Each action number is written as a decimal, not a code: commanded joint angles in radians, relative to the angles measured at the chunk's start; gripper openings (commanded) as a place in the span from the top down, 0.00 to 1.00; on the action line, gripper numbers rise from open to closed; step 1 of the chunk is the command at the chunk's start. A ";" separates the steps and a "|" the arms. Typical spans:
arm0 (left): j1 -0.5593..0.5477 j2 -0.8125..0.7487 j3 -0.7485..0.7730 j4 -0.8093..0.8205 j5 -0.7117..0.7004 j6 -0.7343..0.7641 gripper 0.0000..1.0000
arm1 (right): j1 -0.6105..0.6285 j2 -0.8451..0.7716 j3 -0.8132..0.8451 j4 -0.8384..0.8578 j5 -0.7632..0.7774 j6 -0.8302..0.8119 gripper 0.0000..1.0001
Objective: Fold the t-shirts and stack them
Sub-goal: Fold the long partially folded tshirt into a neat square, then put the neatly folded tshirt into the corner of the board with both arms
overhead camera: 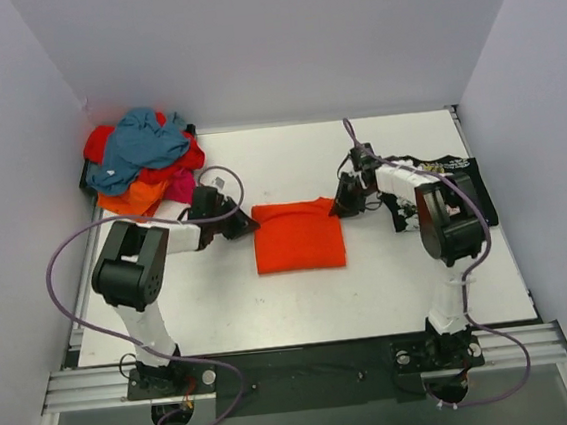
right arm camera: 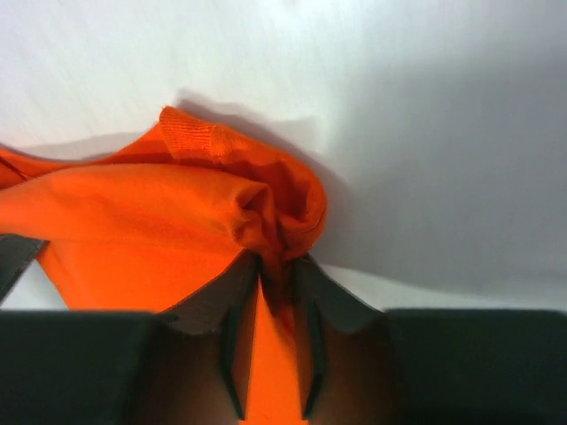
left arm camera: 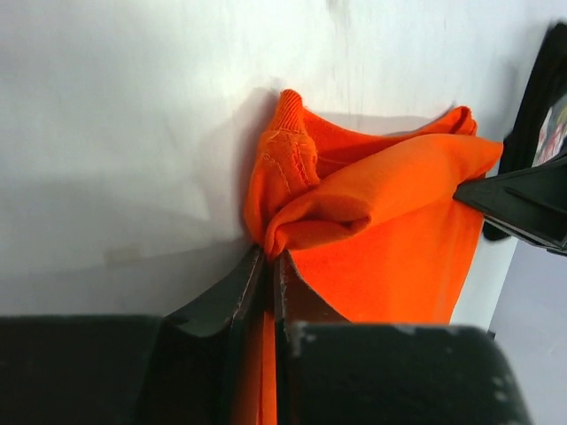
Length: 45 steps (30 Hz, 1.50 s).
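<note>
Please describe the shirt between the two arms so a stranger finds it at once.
On the white table, look at the middle, between the arms. The orange shirt lies there folded roughly square, unlike the heaped shirts far left and the black shirt right.

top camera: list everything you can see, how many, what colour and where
orange t-shirt: one, bright orange, folded flat, middle of the table
pile of t-shirts: one heap, teal blue on top of red, orange and magenta, far left corner
black t-shirt: one, black with pale print, right side, partly under the right arm
table: one, white
left gripper: one, black, shut on the orange t-shirt's far left corner
right gripper: one, black, slightly open at its far right corner
</note>
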 commanded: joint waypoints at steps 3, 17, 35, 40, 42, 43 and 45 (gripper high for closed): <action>-0.090 -0.286 -0.288 0.066 -0.088 -0.048 0.74 | 0.018 -0.304 -0.375 0.088 0.039 0.018 0.52; -0.092 -0.262 -0.233 0.087 -0.098 -0.056 0.48 | 0.002 -0.264 -0.334 0.117 0.001 -0.002 0.54; -0.070 -0.176 -0.192 0.035 -0.129 -0.051 0.67 | 0.010 -0.217 -0.343 0.120 0.022 0.001 0.78; -0.081 -0.232 -0.207 -0.006 -0.150 -0.030 0.54 | 0.011 -0.224 -0.343 0.119 0.024 -0.003 0.79; -0.087 -0.244 -0.219 -0.020 -0.163 -0.033 0.53 | 0.013 -0.224 -0.343 0.119 0.025 -0.003 0.79; -0.089 -0.244 -0.222 -0.032 -0.175 -0.033 0.53 | 0.013 -0.227 -0.342 0.120 0.024 -0.003 0.79; -0.089 -0.247 -0.229 -0.046 -0.180 -0.035 0.53 | 0.013 -0.229 -0.342 0.119 0.024 -0.005 0.79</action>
